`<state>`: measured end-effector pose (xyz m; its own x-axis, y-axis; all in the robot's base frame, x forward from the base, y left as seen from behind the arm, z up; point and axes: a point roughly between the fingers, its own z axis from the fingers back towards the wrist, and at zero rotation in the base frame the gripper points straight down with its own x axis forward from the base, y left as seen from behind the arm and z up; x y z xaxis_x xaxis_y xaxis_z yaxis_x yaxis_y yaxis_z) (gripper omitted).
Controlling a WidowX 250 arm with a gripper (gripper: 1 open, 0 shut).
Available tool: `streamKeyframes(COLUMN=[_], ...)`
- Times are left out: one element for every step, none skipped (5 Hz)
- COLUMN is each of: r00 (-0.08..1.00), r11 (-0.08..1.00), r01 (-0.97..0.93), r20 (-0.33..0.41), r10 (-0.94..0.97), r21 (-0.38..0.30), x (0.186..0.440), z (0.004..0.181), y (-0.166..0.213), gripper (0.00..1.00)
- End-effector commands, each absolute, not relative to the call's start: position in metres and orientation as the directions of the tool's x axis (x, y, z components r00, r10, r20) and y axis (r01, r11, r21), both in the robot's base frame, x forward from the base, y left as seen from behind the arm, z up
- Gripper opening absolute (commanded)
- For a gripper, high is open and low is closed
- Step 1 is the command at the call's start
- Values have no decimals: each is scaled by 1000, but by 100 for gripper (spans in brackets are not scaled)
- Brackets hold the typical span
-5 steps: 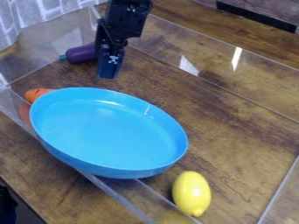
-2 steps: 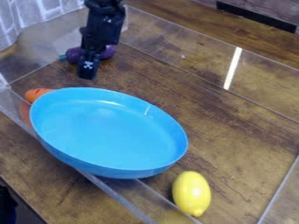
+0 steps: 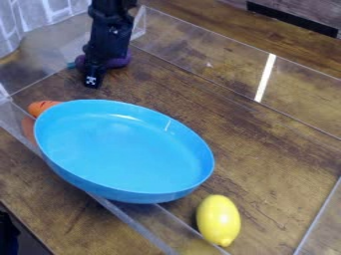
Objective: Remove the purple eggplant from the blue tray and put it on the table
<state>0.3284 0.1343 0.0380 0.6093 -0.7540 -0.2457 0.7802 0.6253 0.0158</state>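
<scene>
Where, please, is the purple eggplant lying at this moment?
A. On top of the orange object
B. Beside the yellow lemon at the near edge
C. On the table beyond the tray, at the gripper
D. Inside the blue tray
C: the blue tray holds nothing, and the purple eggplant shows on the table at the far left, partly hidden by the gripper, far from the yellow lemon.
</scene>
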Motion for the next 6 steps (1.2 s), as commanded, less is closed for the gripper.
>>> streamKeyframes(r00=[632,643,654,638,624,637], r11=[638,650,662,646,632,646], r01=[768,758,748,762,774,763], r20=[-223,-222,-221,-220,-219,-216], r10=[-742,-733,-723,-738,-750,-740], r21=[54,52,48,46,42,38], x=[331,327,323,315,308,307], z=[61,70,78,81,79,64], y=[128,121,114,115,118,125], gripper=[0,0,0,0,100,100])
